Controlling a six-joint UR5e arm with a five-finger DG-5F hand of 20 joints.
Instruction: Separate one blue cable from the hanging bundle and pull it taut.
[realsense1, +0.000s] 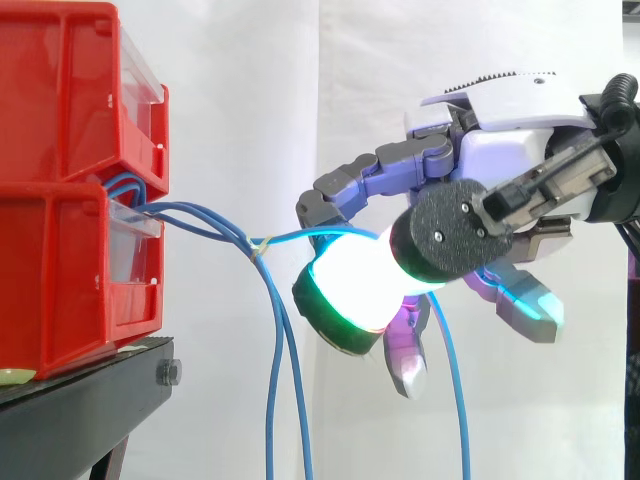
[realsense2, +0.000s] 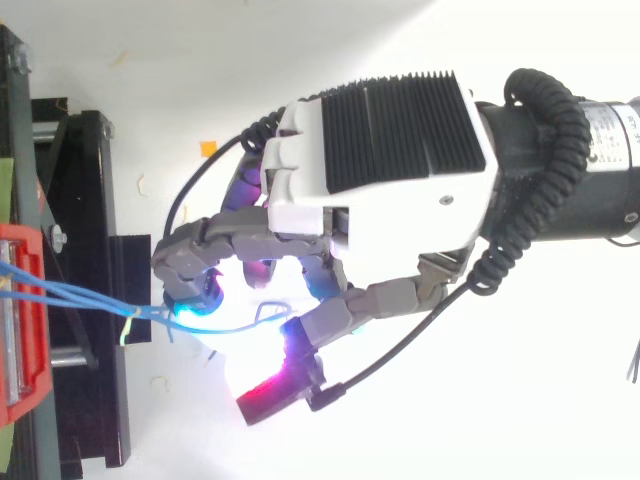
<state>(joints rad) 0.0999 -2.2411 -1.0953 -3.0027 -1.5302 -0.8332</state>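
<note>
Several blue cables (realsense1: 195, 212) come out between the two red bins and meet at a small pale tie (realsense1: 262, 245). Past the tie, two strands (realsense1: 275, 380) hang straight down. One blue cable (realsense1: 300, 237) runs on nearly level to my hand (realsense1: 500, 150), about mid-height and to the right of the bins. My fingers are curled, and a fingertip and the glowing thumb pad (realsense1: 350, 285) pinch that cable. Its loose end (realsense1: 455, 380) drops below the hand. From above, the same cable (realsense2: 90, 298) stretches from the bin to a cyan-lit fingertip (realsense2: 190, 315).
Two red bins (realsense1: 60, 100) are stacked at the left on a black stand (realsense1: 80, 410), with a white curtain behind. Seen from above, the stand (realsense2: 100, 200) and the bin's edge (realsense2: 20, 320) lie left of the hand. There is open air between bins and hand.
</note>
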